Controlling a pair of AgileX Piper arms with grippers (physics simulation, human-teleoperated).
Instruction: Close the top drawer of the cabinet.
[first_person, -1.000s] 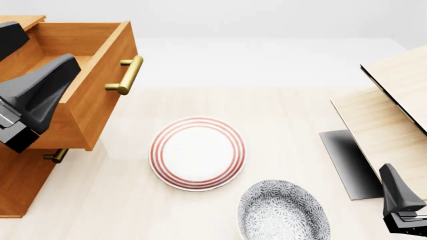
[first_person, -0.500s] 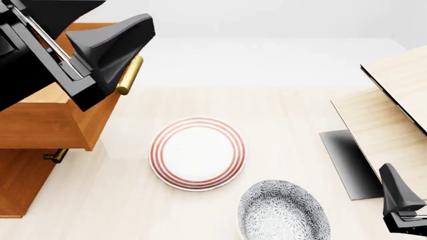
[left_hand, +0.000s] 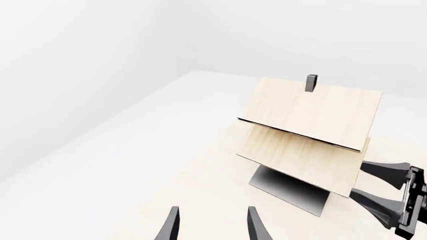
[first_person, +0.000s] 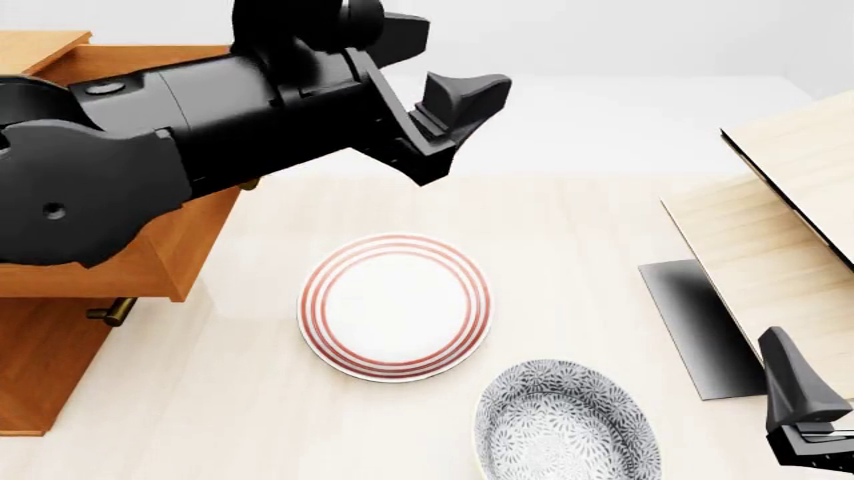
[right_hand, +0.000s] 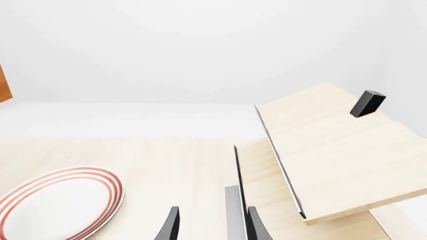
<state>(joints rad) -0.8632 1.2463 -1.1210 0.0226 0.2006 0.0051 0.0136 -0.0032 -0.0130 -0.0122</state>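
The top drawer (first_person: 160, 255) stands pulled out of the orange-brown cabinet (first_person: 40, 370) at the left of the front view. My left arm covers most of the drawer and its brass handle. My left gripper (first_person: 467, 128) is to the right of the drawer front, above the table and pointing right, away from the drawer. It is open and empty, and its fingertips (left_hand: 172, 225) show apart in the left wrist view. My right gripper (first_person: 798, 400) is open and empty at the front right; it also shows in its own wrist view (right_hand: 212, 227).
A red-ringed white plate (first_person: 395, 306) lies mid-table and a grey patterned plate (first_person: 566, 420) lies in front of it. Pale wood furniture with black edges (first_person: 787, 230) stands at the right on a dark base (first_person: 694, 320). The lower drawer's brass handle (first_person: 114, 311) sticks out below.
My left arm has come in from the left above the open drawer and swung right over its front, so the gripper is now past the handle. The drawer and the right arm have not moved.
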